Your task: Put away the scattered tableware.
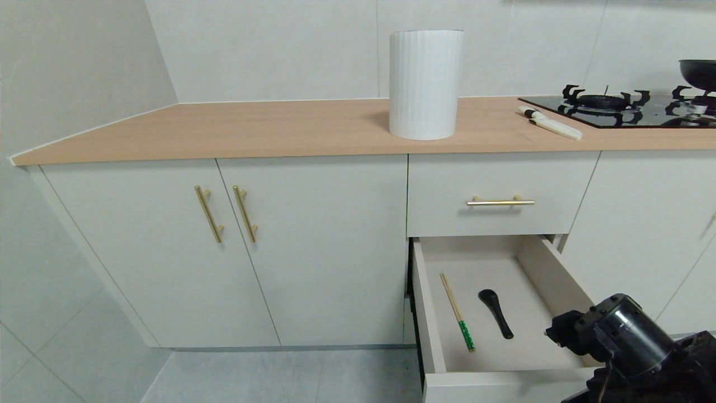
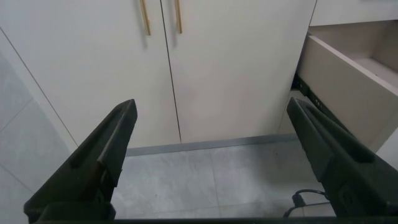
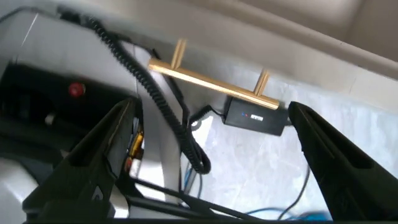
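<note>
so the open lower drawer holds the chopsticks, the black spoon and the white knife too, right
Not quite. The white knife is not in the drawer; the head view shows it lying on the countertop beside the stove. The chopsticks and the black spoon do lie in the open lower drawer.

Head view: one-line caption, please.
Open lower drawer holds chopsticks and a black spoon; a white utensil lies on the counter.
</note>
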Motion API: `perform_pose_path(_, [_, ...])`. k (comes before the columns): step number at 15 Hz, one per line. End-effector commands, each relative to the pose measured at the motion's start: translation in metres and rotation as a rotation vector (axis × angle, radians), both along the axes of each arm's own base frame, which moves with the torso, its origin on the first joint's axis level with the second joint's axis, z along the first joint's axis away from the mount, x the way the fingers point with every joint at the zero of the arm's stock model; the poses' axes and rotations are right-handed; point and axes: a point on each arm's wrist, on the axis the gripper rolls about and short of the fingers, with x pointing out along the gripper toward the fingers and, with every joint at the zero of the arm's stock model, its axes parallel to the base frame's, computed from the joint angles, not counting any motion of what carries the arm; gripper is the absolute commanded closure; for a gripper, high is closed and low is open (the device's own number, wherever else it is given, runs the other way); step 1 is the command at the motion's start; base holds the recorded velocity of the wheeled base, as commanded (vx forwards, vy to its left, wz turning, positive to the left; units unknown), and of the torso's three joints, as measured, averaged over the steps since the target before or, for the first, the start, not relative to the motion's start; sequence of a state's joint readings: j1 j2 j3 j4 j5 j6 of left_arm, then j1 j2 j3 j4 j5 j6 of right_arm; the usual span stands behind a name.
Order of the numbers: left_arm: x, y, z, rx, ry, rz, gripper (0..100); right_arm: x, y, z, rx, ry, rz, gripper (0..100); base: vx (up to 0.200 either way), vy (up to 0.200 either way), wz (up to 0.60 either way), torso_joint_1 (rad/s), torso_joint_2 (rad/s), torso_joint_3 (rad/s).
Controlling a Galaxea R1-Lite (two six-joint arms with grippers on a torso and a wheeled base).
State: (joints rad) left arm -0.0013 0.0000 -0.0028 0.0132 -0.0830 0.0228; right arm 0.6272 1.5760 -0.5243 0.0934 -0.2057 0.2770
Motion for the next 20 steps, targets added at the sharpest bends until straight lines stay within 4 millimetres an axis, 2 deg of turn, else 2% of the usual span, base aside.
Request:
perform_pose_path(1, [0.000,0.000,0.000,0.000,0.000,0.000,0,0.009,0.006,-0.007,-0.010,0.023,-0.034,0,0.000,0.000,0.00,0.000,0.00,0.000])
perform_pose_path(4, [0.000,0.000,0.000,0.000,0.000,0.000,0,0.022,0.013,-0.006,0.034,0.020,-0.124,0,0.000,0.000,0.00,0.000,0.00,0.000])
perform_pose_path(11, [0.000,0.000,0.000,0.000,0.000,0.000,0,0.049,0.018,-0.016,0.003,-0.015,-0.285,0,0.000,0.000,0.00,0.000,0.00,0.000])
perform_pose_path(20, [0.000,0.000,0.000,0.000,-0.001,0.000,0,0.079,0.020,-0.016,0.109,-0.158,-0.333,0,0.000,0.000,0.00,0.000,0.00,0.000])
